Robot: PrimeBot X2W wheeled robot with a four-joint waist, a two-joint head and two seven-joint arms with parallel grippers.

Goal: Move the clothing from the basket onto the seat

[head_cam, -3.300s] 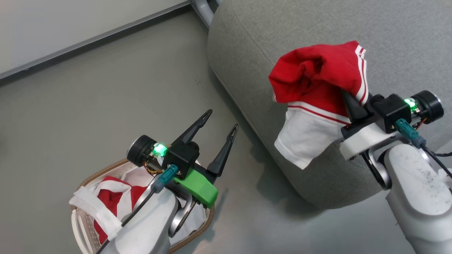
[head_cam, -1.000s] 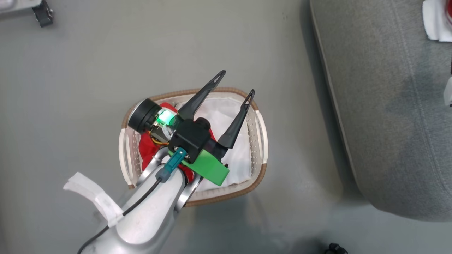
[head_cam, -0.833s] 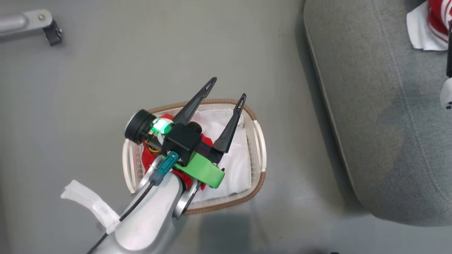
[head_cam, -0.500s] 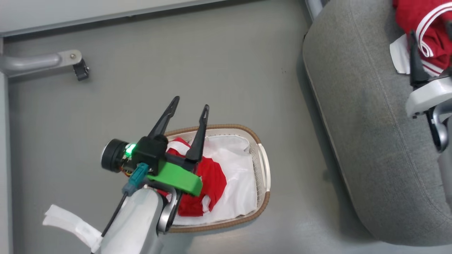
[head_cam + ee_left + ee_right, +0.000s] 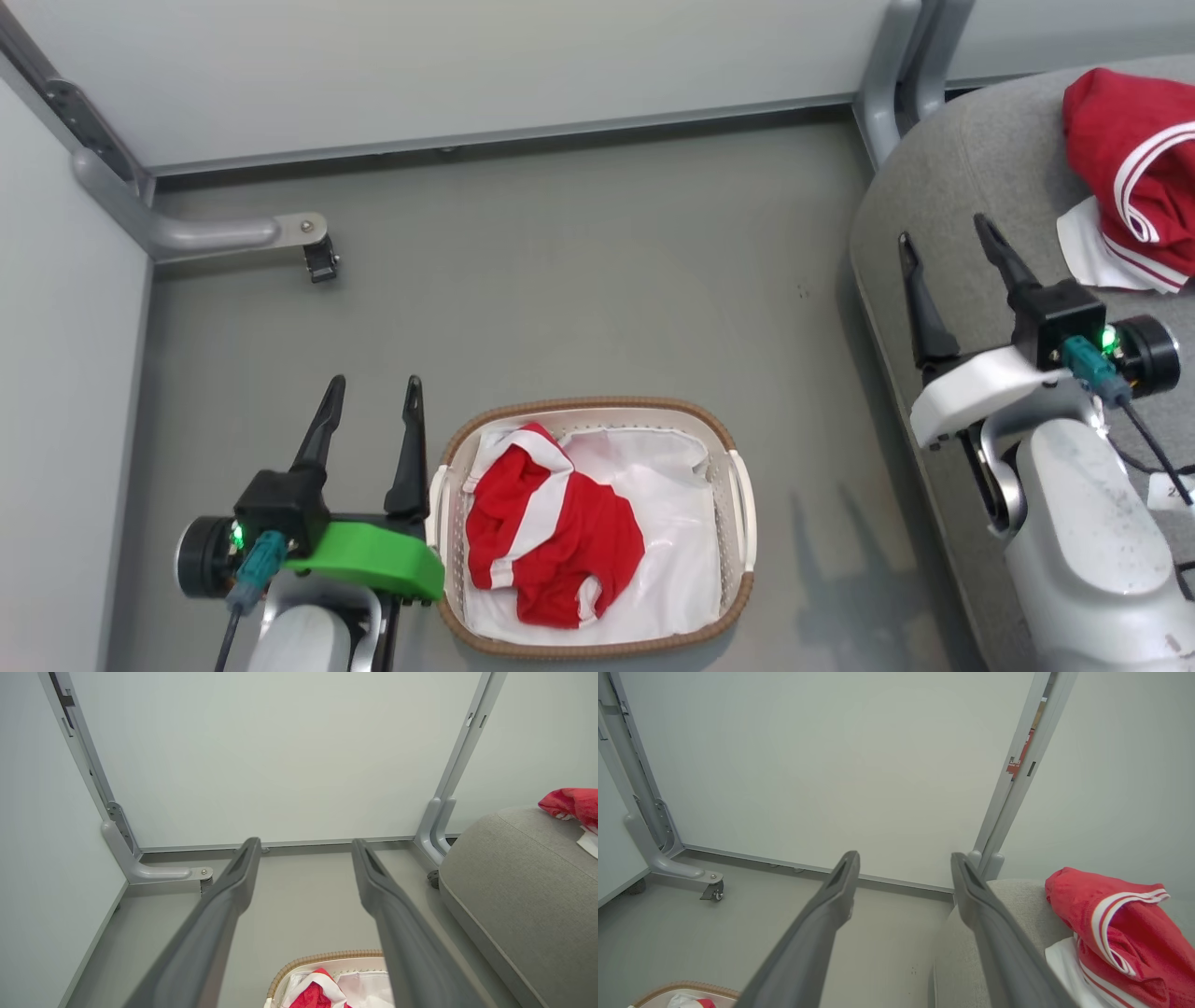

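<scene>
The task seems half done: one red garment [image 5: 1130, 159] lies on the seat [image 5: 952, 215], the second garment [image 5: 551, 532] is in the basket [image 5: 738, 495], and the left claw [image 5: 374, 383] and the right claw [image 5: 942, 230] stand wide open, empty.

Overhead head; low wallward wrists; common basket [image 5: 579, 403]
</scene>
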